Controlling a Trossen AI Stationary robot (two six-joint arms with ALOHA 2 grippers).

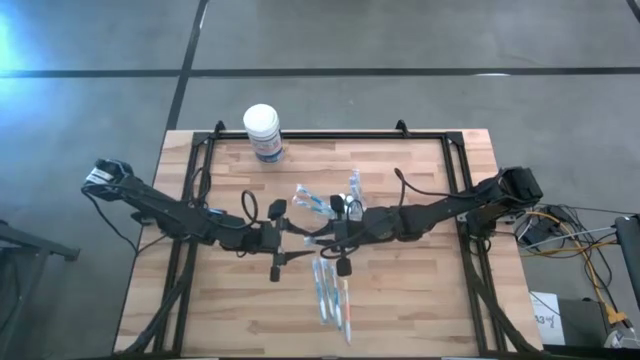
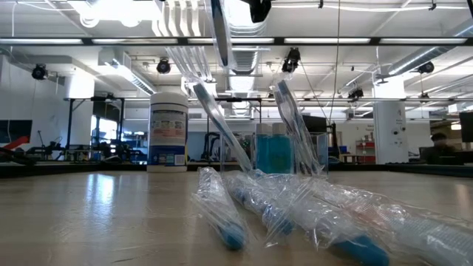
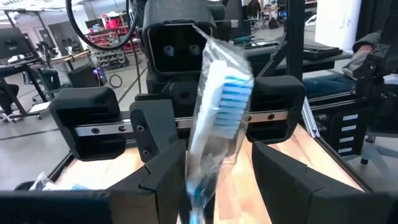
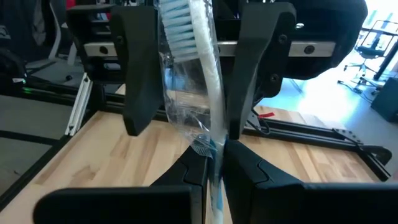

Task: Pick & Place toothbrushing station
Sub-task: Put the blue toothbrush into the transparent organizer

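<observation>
1. The left tool (image 3: pixel 217 158) and right tool (image 4: pixel 214 155) meet over the middle of the desk (image 1: pixel 420 300); its near corners lie open.
2. The wrist views alone show the grips: the right tool pinches a wrapped toothbrush (image 4: pixel 199 74), while the left tool stands wide on either side of it.
3. Only the low view shows the toothbrushing station (image 2: pixel 284 151), mid-desk behind the loose wrapped toothbrushes (image 1: pixel 330 290).
4. We cannot read the blue label of the canister (image 1: pixel 263 131), which stands at the far edge.
</observation>
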